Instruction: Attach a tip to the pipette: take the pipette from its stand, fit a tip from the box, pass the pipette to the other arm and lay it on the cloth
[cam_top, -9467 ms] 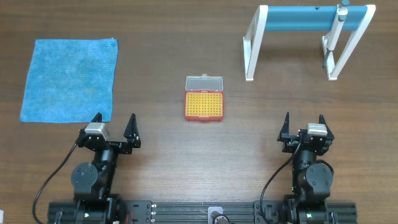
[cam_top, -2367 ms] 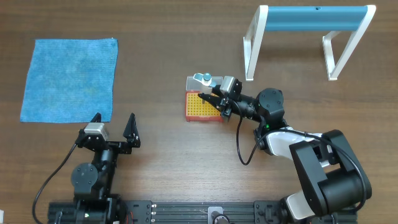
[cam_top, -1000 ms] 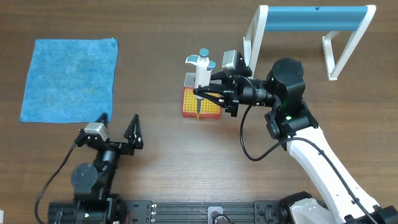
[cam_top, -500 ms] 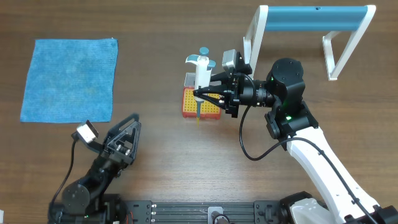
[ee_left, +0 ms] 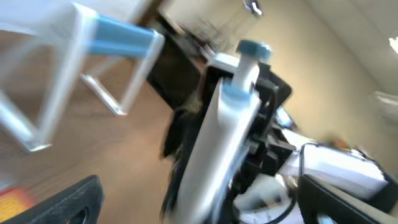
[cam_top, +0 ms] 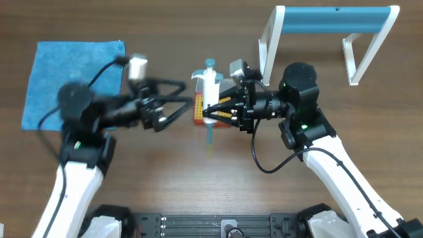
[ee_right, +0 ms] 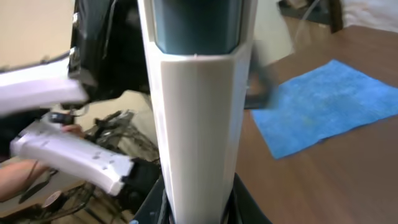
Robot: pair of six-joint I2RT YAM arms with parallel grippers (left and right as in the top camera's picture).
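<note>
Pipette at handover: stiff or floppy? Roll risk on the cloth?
Probably stiff: the pipette stands straight in the right gripper, no sag. Its thin yellow tip looks merely pushed on, so a knock might dislodge it. The faceted body with a finger hook likely won't roll on the cloth.

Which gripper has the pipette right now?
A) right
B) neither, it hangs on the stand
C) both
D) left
A: the right gripper is shut on the pipette and holds it upright, while the left gripper is open just short of it, its fingers spread wide in the left wrist view.
</note>
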